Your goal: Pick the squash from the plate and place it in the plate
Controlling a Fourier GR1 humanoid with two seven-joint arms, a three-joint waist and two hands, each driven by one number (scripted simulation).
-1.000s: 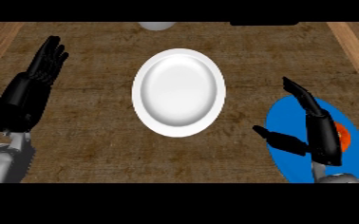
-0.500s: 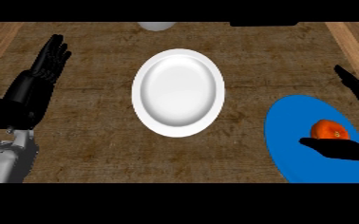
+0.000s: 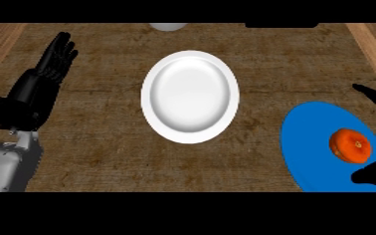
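At the view's left edge the left hand (image 3: 51, 69) rests open, fingers straight and holding nothing, with bare brown counter (image 3: 95, 154) to its right. Further right lies the white plate (image 3: 190, 96), well apart from both hands. The orange squash (image 3: 349, 145) sits on the blue plate (image 3: 312, 149), between the visible parts of the right hand (image 3: 365, 175), whose fingers I cannot tell. No writing shows.
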